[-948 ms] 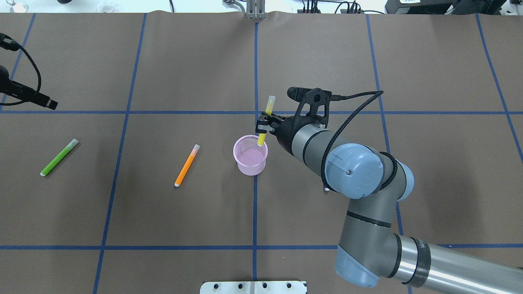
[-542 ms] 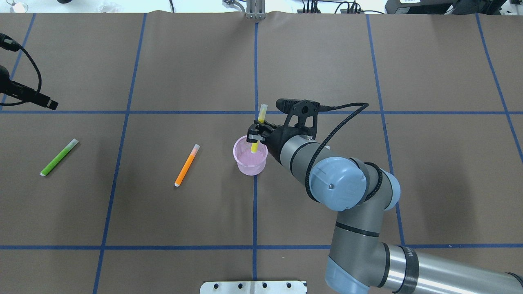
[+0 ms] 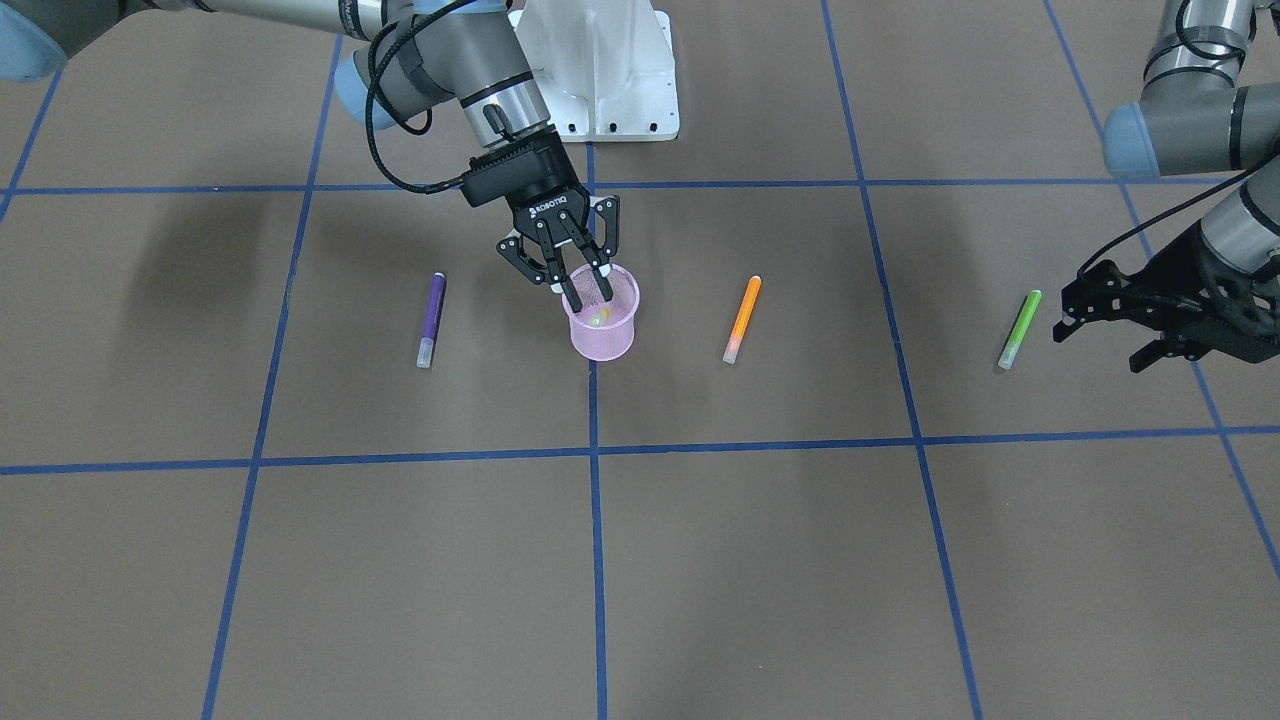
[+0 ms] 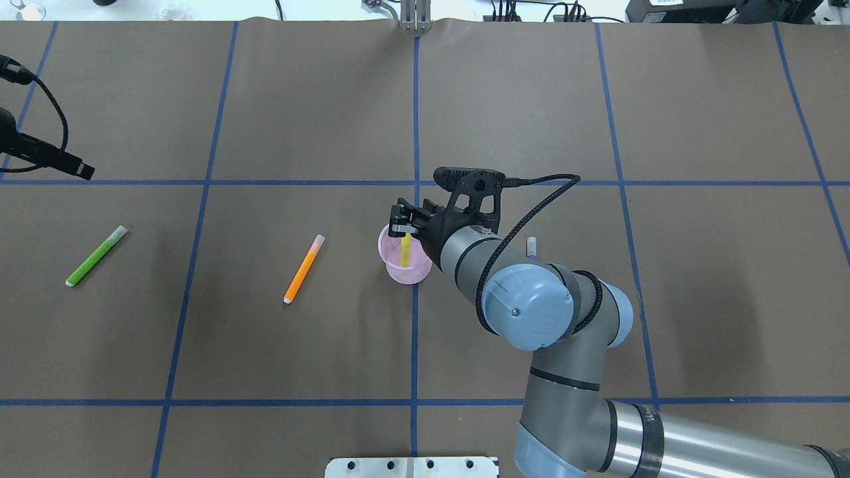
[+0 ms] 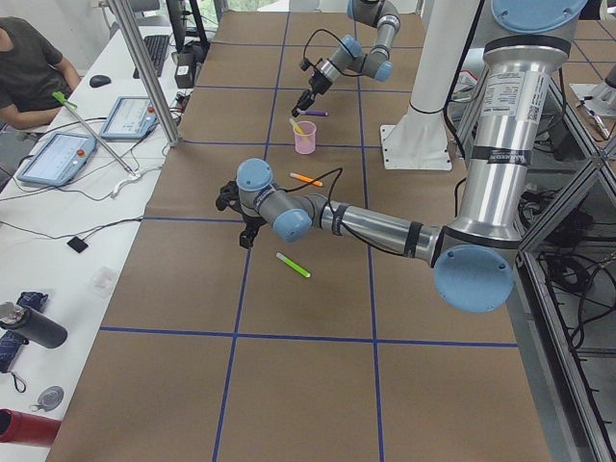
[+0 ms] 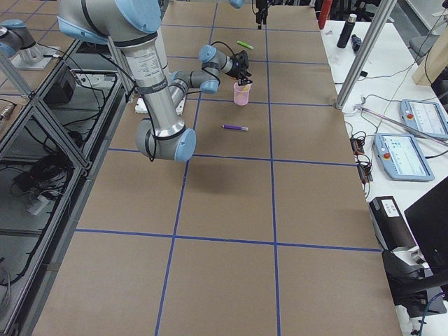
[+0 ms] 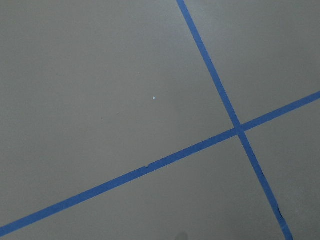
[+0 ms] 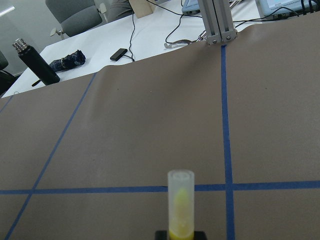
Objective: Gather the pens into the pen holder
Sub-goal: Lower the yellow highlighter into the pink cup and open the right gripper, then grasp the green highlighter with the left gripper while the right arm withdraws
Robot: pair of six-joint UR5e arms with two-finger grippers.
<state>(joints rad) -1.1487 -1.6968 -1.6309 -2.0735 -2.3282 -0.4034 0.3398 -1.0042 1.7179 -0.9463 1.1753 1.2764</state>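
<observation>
- Brown paper-covered table (image 3: 900,560) crossed by blue tape lines, from the front view: right gripper (image 3: 588,292) poised right over the small round pink wire-mesh pen holder (image 3: 600,345), jaws spread apart, clamping nothing. Slim yellow pen (image 3: 598,318) down inside the cup. Slim purple pen (image 3: 431,318) flat on the paper to one side of the cup, slim orange pen (image 3: 742,318) to the other. Slim green pen (image 3: 1020,328) farther out, just beside the left gripper (image 3: 1100,345), jaws apart and empty.
- From overhead: yellow pen leaning inside the holder, beneath the right fingertips. Orange and green pens well apart on the robot's left. Only the cap end of the purple pen peeking past the right arm.
- From the left end of the table: yellow pen tilted, poking above the rim. Too small in either side view to judge the jaws.
- Left wrist view: bare paper and tape only. Right wrist view: pale translucent cap of the yellow pen low in the centre.
- Judged step: drop of the yellow pen as good as done, three pens left to collect.
- Next move, probably: lift the right gripper clear of the rim without nudging the light cup, then reach for the purple pen on its own side, closing across the barrel.
</observation>
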